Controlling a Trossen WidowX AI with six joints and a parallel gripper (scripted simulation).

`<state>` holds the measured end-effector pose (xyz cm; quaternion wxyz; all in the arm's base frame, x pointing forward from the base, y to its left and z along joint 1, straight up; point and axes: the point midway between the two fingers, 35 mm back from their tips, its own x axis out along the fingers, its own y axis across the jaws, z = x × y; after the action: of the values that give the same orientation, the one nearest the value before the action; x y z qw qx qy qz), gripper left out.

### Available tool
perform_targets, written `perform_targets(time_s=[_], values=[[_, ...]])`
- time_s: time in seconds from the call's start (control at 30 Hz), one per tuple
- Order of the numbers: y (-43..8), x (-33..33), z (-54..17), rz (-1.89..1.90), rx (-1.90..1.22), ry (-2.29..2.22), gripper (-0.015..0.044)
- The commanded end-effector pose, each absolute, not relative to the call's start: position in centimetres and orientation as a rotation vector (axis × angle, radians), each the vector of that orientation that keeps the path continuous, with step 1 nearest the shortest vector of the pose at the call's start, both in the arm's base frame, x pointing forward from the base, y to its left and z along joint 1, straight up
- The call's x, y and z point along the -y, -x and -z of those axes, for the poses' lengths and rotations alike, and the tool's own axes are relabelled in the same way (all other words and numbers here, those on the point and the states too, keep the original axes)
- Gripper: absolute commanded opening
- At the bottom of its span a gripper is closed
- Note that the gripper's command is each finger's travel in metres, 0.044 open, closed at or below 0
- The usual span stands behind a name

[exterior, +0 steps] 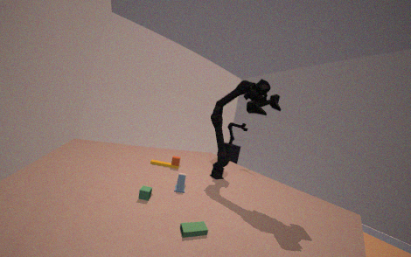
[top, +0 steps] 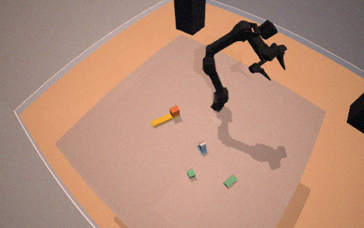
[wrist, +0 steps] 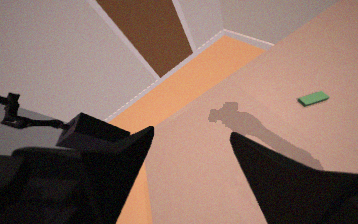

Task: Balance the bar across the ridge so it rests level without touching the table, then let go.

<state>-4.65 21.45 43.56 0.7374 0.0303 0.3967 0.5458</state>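
We see the yellow bar (top: 162,120) (exterior: 161,163) lying on the surface (top: 135,167) (exterior: 87,218) (wrist: 191,180), well apart from the hand (top: 277,74) (exterior: 273,112) (wrist: 191,132), which hangs in the air on the other side of the arm's foot. The hand is released, its two fingers spread wide with nothing between them. In our wrist view the bar does not show. An orange block (top: 174,111) (exterior: 176,161) sits at the end of the bar nearer the arm's foot. The blue ridge (top: 203,147) (exterior: 181,183) stands upright near the bar, apart from it, so the bar is not across it. We also see a green cube (top: 190,173) (exterior: 145,193) near the ridge, and a flat green block (top: 230,181) (exterior: 194,229) (wrist: 313,98) farther from the bar than the cube.
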Motion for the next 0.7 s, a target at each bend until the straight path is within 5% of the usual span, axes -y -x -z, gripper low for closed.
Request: perform_targets(time_s=[0.0,0.1,0.67], values=[[4.6,-21.5,-43.5,-1.197,-0.871,-0.066,0.0374],[4.1,-21.9,-43.3,-1.171,-0.863,-0.056,0.0315],[-0.2,-24.1,-41.1,-0.979,-0.829,0.017,0.0315]])
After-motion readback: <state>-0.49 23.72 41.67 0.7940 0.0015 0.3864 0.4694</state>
